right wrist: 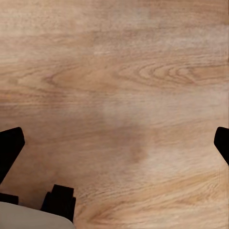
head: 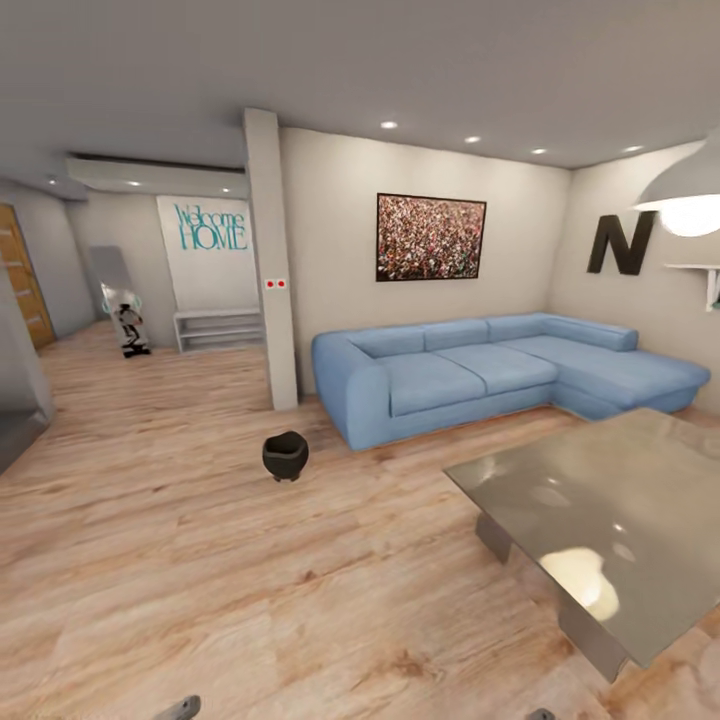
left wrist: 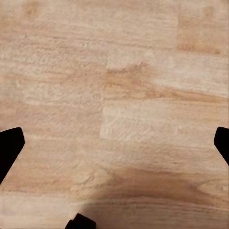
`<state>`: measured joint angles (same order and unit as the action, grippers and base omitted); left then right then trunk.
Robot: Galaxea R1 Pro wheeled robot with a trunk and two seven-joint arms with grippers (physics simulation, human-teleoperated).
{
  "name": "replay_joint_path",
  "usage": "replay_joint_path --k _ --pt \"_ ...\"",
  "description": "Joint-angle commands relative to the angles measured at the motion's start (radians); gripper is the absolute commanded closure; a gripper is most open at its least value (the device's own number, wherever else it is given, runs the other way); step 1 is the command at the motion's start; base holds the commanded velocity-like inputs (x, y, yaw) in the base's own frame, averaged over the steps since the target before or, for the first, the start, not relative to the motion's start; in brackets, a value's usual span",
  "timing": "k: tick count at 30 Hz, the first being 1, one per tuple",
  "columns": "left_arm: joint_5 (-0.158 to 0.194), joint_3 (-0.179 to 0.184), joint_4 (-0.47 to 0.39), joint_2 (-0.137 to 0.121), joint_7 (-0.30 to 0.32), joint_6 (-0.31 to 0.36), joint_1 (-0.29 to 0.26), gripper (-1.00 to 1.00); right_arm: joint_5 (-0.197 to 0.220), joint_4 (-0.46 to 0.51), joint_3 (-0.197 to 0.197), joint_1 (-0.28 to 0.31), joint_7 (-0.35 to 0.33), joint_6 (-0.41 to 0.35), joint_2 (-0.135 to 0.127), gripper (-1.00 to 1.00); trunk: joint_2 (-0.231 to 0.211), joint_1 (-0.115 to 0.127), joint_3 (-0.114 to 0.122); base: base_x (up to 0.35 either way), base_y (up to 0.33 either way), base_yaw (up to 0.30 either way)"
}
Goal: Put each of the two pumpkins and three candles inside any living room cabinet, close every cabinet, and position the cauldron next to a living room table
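Note:
The black cauldron (head: 285,455) stands on the wooden floor in the middle of the head view, left of the blue sofa and some way from the glossy grey table (head: 610,520) at the right. My left gripper (left wrist: 114,143) is open over bare floorboards, its dark fingertips (left wrist: 10,145) wide apart with nothing between them. Likewise my right gripper (right wrist: 114,143) hangs open above plain floor, its fingertips (right wrist: 10,145) far apart. Pumpkins, candles and cabinet are out of view.
A blue corner sofa (head: 490,375) runs along the back wall behind the table. A white pillar (head: 272,260) stands left of the sofa, with a white shelf unit (head: 218,328) beyond it. Open wooden floor (head: 200,580) lies between me and the cauldron.

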<state>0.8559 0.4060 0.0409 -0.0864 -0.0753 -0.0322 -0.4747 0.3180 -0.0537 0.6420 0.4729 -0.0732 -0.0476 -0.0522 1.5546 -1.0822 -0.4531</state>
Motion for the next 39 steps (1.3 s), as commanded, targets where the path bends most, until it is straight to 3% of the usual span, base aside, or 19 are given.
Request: replay_joint_path --k 1,16,39 --pt "0.006 0.008 0.002 0.001 0.000 -0.003 -0.001 -1.00 0.010 -0.002 0.008 0.001 -0.005 -0.001 0.000 -1.00 0.001 0.000 -0.001 0.197 0.246 0.266" --pt "0.006 0.008 0.002 0.002 -0.001 -0.002 -0.001 -1.00 0.012 -0.002 0.008 -0.012 -0.005 0.002 -0.012 -1.00 0.001 0.000 0.000 0.197 0.246 0.028" --pt "0.006 0.008 0.002 0.003 0.000 -0.002 -0.001 -1.00 0.015 0.000 0.008 -0.017 -0.005 0.003 -0.008 -1.00 0.001 0.000 0.000 0.197 0.246 0.000"
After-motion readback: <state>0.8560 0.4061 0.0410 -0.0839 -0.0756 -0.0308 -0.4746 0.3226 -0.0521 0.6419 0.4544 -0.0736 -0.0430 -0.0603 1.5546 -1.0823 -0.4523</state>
